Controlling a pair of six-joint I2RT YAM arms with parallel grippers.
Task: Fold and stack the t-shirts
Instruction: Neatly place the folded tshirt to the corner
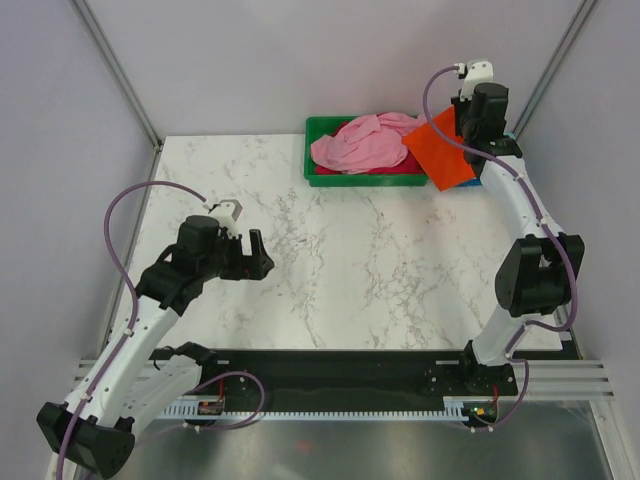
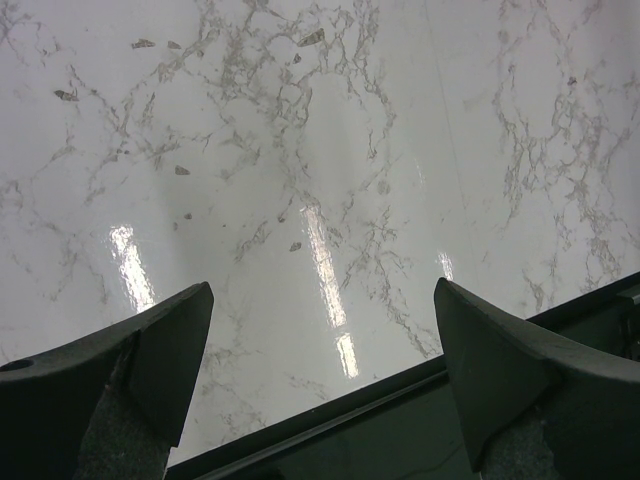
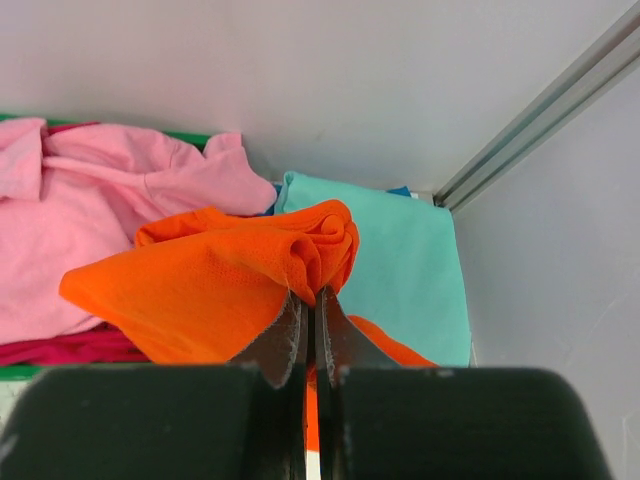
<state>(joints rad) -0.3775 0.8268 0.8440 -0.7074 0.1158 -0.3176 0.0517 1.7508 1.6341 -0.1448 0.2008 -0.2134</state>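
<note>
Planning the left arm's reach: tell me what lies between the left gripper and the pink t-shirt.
Only bare marble table, then the green tray's near wall. The top view shows this, from the left gripper to the pink t-shirt.

No legible text, labels, brands or numbers: none on orange t-shirt point(image 3: 200, 290), pink t-shirt point(image 3: 100, 210), green tray point(image 1: 314, 150), marble table point(image 1: 350, 260).
</note>
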